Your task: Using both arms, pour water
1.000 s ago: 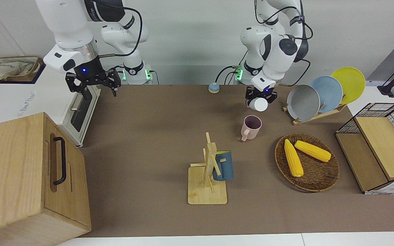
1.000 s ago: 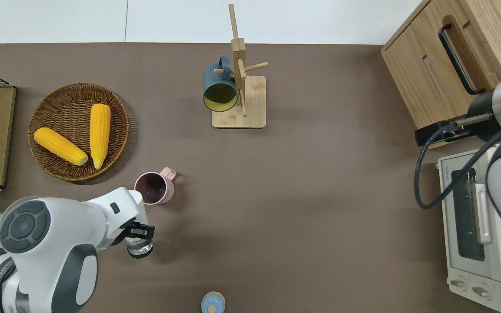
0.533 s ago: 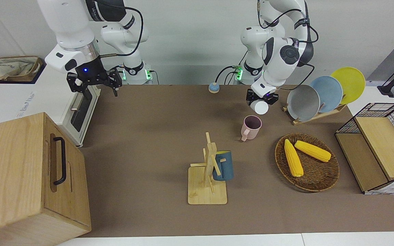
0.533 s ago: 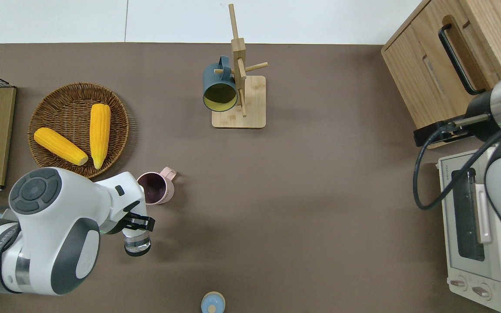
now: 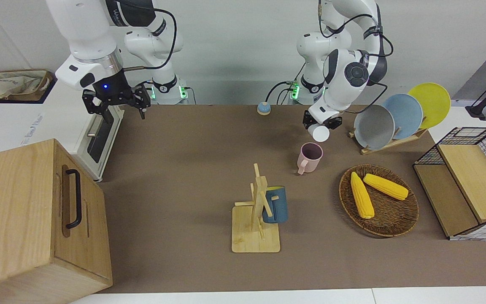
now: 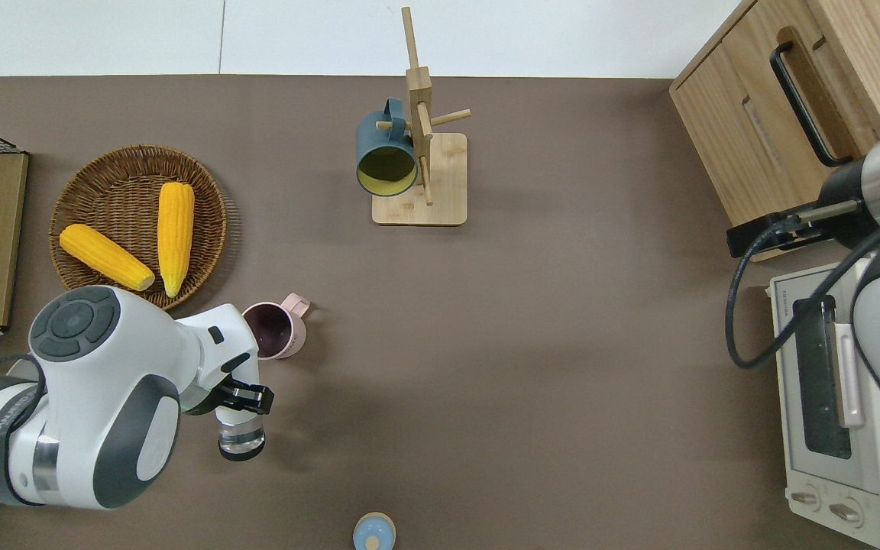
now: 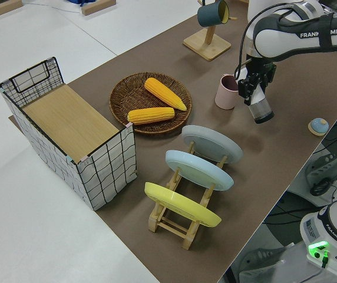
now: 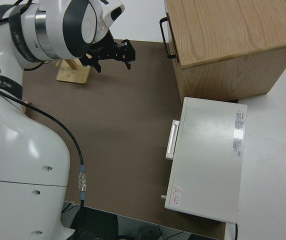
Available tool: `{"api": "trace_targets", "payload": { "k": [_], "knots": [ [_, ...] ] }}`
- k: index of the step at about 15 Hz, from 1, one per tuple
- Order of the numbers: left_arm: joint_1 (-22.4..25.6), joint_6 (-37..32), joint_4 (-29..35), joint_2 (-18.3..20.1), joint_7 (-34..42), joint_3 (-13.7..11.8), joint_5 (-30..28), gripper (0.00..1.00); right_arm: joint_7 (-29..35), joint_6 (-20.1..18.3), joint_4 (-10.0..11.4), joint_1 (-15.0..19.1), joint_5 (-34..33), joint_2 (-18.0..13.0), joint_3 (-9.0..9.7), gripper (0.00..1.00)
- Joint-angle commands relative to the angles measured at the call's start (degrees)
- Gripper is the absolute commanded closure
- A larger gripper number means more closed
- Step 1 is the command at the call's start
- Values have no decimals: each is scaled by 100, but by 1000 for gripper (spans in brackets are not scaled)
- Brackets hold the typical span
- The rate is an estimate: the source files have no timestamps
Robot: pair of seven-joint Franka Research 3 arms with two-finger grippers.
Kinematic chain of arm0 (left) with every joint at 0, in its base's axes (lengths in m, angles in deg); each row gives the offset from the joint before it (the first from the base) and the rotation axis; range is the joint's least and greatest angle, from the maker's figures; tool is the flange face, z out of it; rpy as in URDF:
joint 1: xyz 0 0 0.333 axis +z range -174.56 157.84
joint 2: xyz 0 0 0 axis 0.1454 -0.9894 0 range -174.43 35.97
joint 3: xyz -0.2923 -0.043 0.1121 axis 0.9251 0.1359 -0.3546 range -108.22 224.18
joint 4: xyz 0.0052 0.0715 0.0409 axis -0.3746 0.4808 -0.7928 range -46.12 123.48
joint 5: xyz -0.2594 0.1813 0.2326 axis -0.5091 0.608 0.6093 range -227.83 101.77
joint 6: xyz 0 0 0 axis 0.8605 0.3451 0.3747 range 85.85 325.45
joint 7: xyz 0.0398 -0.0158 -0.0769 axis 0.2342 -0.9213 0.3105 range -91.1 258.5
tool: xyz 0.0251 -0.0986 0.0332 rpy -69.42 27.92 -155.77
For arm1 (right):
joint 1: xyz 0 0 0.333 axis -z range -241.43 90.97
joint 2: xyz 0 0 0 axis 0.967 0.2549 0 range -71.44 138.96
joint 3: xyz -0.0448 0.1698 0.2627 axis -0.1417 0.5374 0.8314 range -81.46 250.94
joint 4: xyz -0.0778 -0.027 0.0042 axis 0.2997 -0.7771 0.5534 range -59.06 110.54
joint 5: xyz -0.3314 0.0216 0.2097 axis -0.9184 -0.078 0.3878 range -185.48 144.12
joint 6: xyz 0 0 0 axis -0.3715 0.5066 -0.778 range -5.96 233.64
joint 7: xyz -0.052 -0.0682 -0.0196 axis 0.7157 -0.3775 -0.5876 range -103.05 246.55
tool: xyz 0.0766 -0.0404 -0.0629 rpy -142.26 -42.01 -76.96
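My left gripper [image 6: 245, 397] [image 5: 322, 122] is shut on a small white and clear container with a black end, held tilted in the air. In the overhead view it is over the table just nearer to the robots than the pink mug [image 6: 276, 330] [image 5: 310, 156]. That mug stands upright on the brown mat, apart from the container, and looks empty. My right gripper [image 5: 116, 103] [image 8: 110, 56] is open and holds nothing. It hangs over the mat's edge beside the toaster oven [image 6: 829, 397].
A mug tree carrying a blue mug [image 5: 275, 204] stands mid-table. A wicker basket [image 5: 395, 226] of corn cobs, a plate rack [image 5: 395, 114] and a wire crate [image 5: 466, 181] fill the left arm's end. A wooden cabinet [image 5: 28, 211] stands at the right arm's end. A small blue knob [image 5: 263, 108] lies near the bases.
The left arm's elbow has swung toward the basket and the held container has turned and shifted slightly. The right gripper held almost still.
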Motion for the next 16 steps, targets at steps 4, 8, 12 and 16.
{"api": "trace_targets", "payload": {
  "k": [4, 8, 12, 16],
  "knots": [
    [-18, -795, -679, -274, -120, -12, 164, 1000, -46, -70, 6, 36, 90, -55, 15, 13],
    [-53, -1113, -989, -591, -181, -12, 392, 1000, -46, -70, 6, 36, 90, -55, 15, 13],
    [-88, -1122, -997, -653, -243, -12, 419, 1000, -46, -78, 6, 36, 90, -55, 6, 13],
    [-88, -1183, -997, -653, -243, -12, 428, 1000, -46, -70, 6, 36, 90, -55, 15, 13]
  ]
}}
